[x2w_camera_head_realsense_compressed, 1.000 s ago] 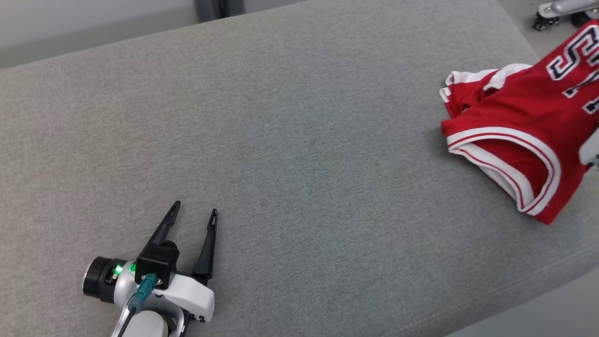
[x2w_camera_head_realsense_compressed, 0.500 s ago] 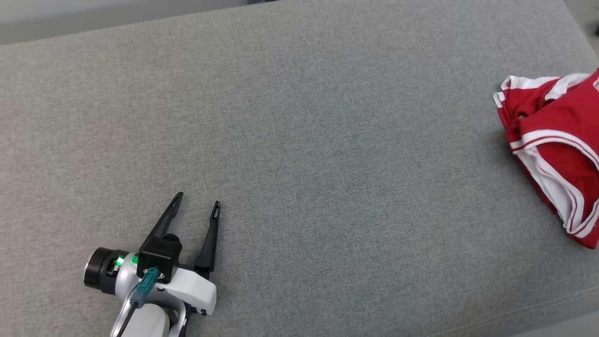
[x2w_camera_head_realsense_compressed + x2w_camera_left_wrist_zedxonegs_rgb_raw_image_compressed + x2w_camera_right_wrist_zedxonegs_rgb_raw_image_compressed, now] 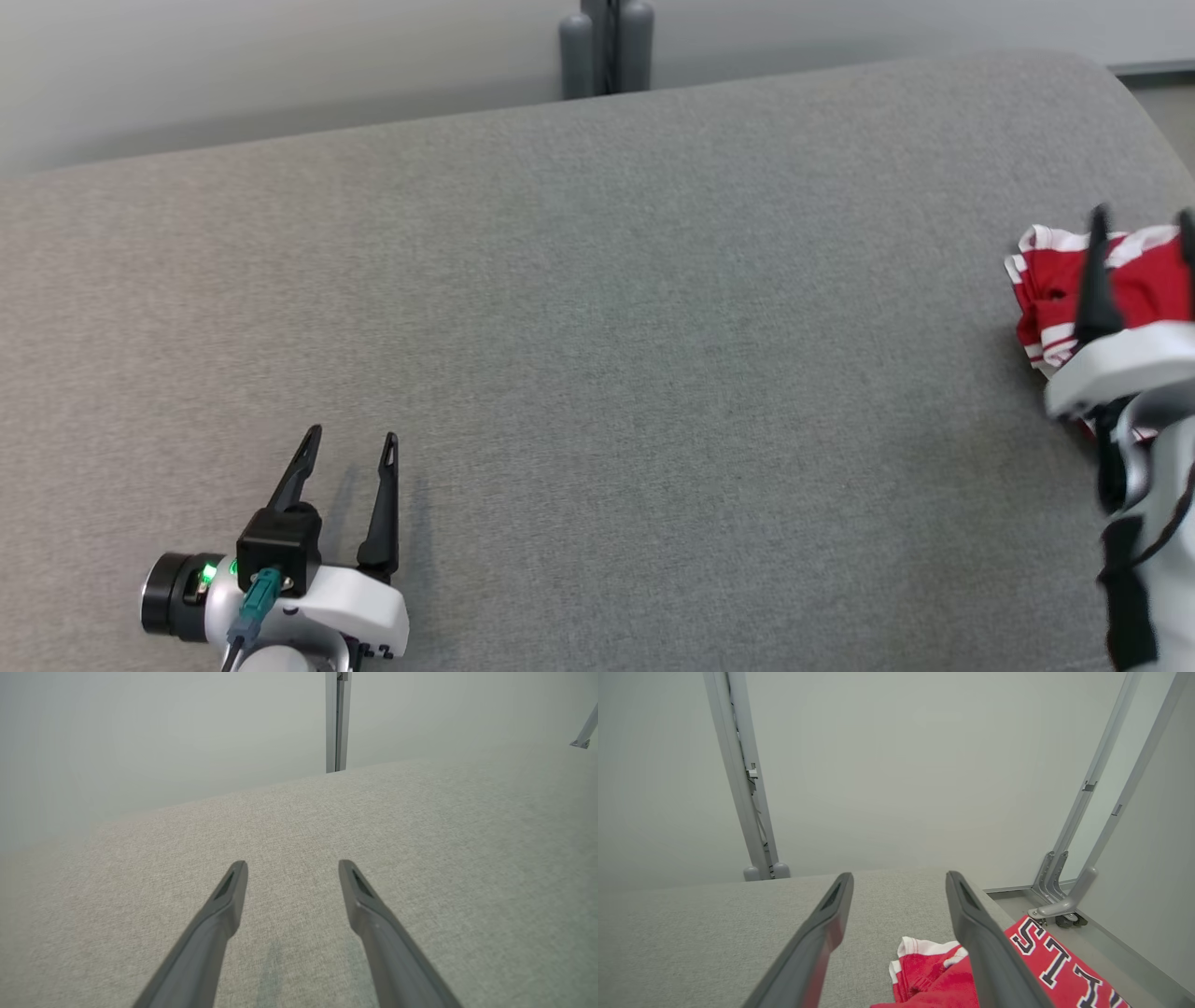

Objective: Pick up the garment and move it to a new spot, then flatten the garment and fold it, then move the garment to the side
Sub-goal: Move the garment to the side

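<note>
A red jersey with white trim lies crumpled at the far right edge of the grey cushioned surface; in the right wrist view the jersey shows dark lettering on its right part. My right gripper hovers over it, open, fingers apart with nothing between them. At the lower left my left gripper rests low over the bare cushion, open and empty.
A grey double post stands behind the cushion's far edge. Metal frame legs with a castor stand on the floor past the cushion's right end. A pale wall lies beyond.
The head camera has shifted, so the whole picture moved. My right gripper has come into the head view above the jersey. The left gripper stays open but has moved a short way and slightly up.
</note>
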Robot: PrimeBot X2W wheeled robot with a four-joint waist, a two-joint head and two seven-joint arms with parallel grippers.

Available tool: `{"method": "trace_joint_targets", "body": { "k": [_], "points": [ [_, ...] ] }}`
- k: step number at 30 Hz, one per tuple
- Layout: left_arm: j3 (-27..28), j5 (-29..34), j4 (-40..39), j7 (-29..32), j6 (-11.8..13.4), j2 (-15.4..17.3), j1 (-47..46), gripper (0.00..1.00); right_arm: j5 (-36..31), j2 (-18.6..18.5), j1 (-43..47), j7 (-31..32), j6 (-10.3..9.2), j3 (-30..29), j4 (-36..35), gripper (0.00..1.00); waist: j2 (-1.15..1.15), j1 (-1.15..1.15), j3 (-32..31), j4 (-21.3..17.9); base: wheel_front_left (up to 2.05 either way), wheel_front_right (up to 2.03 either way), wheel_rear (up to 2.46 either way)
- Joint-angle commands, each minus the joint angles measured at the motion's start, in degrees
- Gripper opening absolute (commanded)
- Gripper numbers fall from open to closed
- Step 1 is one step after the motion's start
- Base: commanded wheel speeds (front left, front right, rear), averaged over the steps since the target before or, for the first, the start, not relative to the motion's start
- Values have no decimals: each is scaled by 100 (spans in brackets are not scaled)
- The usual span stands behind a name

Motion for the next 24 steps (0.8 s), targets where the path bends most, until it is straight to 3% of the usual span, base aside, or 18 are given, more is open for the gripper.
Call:
{"method": "trace_joint_targets", "body": {
  "k": [1,14,24],
  "points": [
    [35,-13,-3,-8,31,6,67,100,107,8,168,7,-2,112,-64,100,0,0,-180,171,0,0,0],
    [435,-77,47,-8,70,-60,535,100,1026,122,1741,7,-2,1503,-321,100,0,0,-734,727,0,0,0],
    [680,-123,126,-8,53,-98,767,100,1419,124,2232,8,-1,1951,-632,100,0,0,-945,751,0,0,0]
  ]
}}
